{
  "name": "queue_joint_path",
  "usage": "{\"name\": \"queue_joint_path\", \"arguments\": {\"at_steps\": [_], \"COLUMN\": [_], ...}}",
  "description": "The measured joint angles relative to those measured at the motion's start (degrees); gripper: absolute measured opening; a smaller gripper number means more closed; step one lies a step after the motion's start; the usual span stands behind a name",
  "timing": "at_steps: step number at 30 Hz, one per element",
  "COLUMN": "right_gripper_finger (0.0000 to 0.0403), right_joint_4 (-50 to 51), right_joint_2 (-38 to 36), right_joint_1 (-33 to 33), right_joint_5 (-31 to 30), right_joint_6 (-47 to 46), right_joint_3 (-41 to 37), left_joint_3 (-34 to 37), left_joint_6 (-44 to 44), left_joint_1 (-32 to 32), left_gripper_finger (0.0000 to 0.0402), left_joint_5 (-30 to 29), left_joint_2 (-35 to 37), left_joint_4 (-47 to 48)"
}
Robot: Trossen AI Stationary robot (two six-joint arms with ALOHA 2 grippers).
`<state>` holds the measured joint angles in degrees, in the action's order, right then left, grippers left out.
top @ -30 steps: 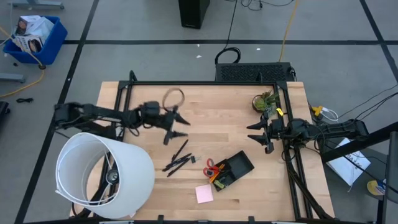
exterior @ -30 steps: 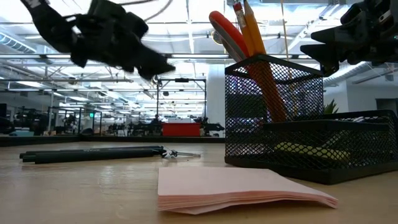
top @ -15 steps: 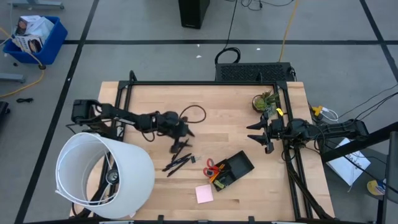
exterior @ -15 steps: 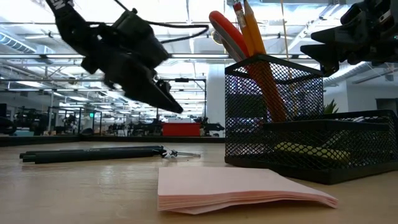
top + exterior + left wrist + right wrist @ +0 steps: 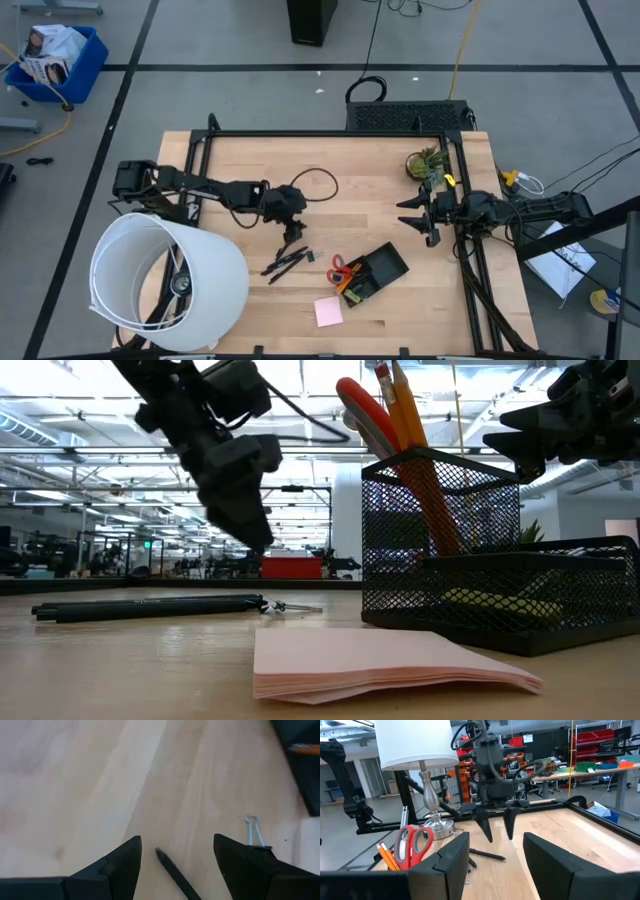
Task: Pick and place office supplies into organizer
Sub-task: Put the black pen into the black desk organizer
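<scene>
No text, label, brand, number or sign can be read anywhere in these views, neither on the table, the arms and supplies, nor on the blurred shelves and bins of the room behind.

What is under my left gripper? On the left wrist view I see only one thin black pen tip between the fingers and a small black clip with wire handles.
Observer: The high view shows the left gripper above the far end of a loose bundle of several thin black pens, not just one.
Operator: Am I touching the table?
Observer: No. In the low view the fingertips hang clear above the pens, which lie flat on the wooden table.
Operator: Anything in the organizer already?
Observer: Yes. The black mesh organizer has red-handled scissors and orange pencils standing in its cup.
</scene>
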<state>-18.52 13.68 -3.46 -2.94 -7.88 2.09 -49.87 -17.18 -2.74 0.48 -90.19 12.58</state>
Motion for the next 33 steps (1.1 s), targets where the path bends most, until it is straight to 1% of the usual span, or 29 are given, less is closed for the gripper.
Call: {"name": "queue_joint_path", "arguments": {"at_steps": [4, 7, 12, 16, 20, 22, 25, 28, 31, 33], "right_gripper_finger": [0.0183, 0.0183, 0.0183, 0.0183, 0.0183, 0.0183, 0.0183, 0.0183, 0.0183, 0.0183], "right_joint_4": [0.0, 0.0, 0.0, 0.0, 0.0, 0.1, 0.0, 0.0, 0.0, -0.1], "right_joint_2": [0.0, 0.0, 0.0, 0.0, 0.0, 0.0, 0.0, 0.0, 0.0, 0.1], "right_joint_1": [0.0, 0.0, 0.0, 0.0, 0.0, 0.0, 0.0, 0.0, 0.0, 0.0], "right_joint_5": [0.0, 0.0, 0.0, 0.0, 0.0, 0.0, 0.0, 0.0, 0.0, 0.0], "right_joint_6": [0.0, 0.0, 0.0, 0.0, 0.0, 0.0, 0.0, 0.0, 0.0, 0.0], "right_joint_3": [0.0, 0.0, 0.0, 0.0, 0.0, 0.0, 0.0, 0.0, 0.0, 0.0], "left_joint_3": [0.0, 0.0, 0.0, 0.0, 0.0, 0.0, 0.0, 0.0, -2.1, -4.0], "left_joint_6": [-10.5, -15.0, -19.8, -22.3, -22.1, -23.7, -22.2, -23.8, -23.7, -23.8], "left_joint_1": [2.5, 3.5, 3.5, 4.2, 4.0, 4.1, 4.2, 4.1, 4.1, 4.5], "left_gripper_finger": [0.0253, 0.0253, 0.0253, 0.0253, 0.0253, 0.0253, 0.0253, 0.0253, 0.0253, 0.0253], "left_joint_5": [-5.4, -6.7, -6.7, -7.7, -12.8, -12.1, -9.3, -7.8, -7.8, -8.4], "left_joint_2": [0.0, 0.0, -0.1, -0.8, -0.7, -0.7, -1.1, -2.4, -4.0, -5.0], "left_joint_4": [3.1, 5.0, 6.9, 6.5, 3.3, 2.7, 3.6, 5.1, 6.6, 10.3]}}
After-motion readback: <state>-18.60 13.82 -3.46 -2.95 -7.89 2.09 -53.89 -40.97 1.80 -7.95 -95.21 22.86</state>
